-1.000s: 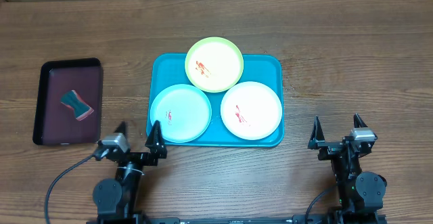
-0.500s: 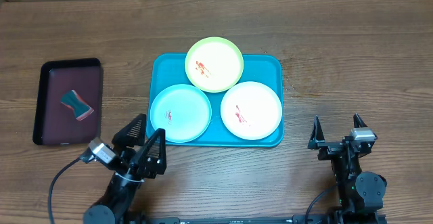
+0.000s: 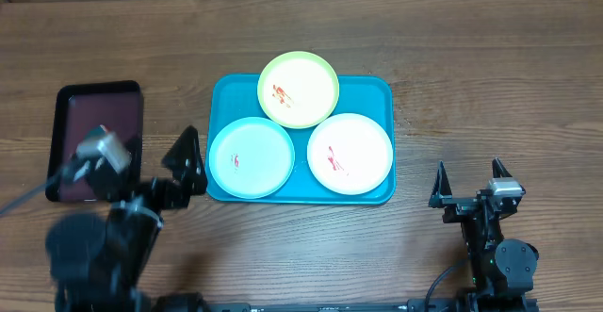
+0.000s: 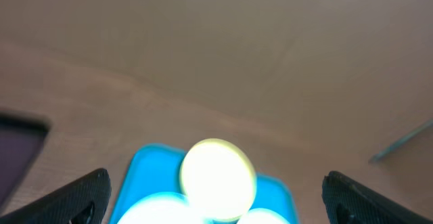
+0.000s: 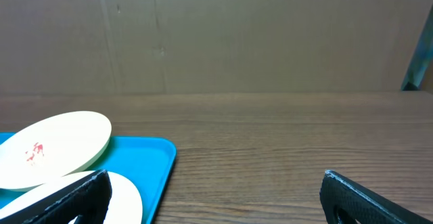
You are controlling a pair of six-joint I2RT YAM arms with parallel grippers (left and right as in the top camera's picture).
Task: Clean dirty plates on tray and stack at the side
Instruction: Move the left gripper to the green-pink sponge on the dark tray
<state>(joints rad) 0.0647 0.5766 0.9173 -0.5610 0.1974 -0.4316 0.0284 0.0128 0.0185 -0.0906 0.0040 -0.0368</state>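
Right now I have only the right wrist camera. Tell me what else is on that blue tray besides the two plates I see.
Observer: A light blue plate lies at the tray's near left corner, with a small red smear on it.
Operator: Report what's left of the tray.
Observer: A smaller dark tray, partly covered by the left arm.
Operator: Give me the left claw.
Observer: The left claw is open and empty, facing the plates.

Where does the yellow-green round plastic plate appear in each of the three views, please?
Overhead: the yellow-green round plastic plate sits upper centre.
Left wrist: the plate is bottom centre, blurred.
Right wrist: the plate is lower left.
Shared landmark: the turquoise rectangular plastic tray beneath it.
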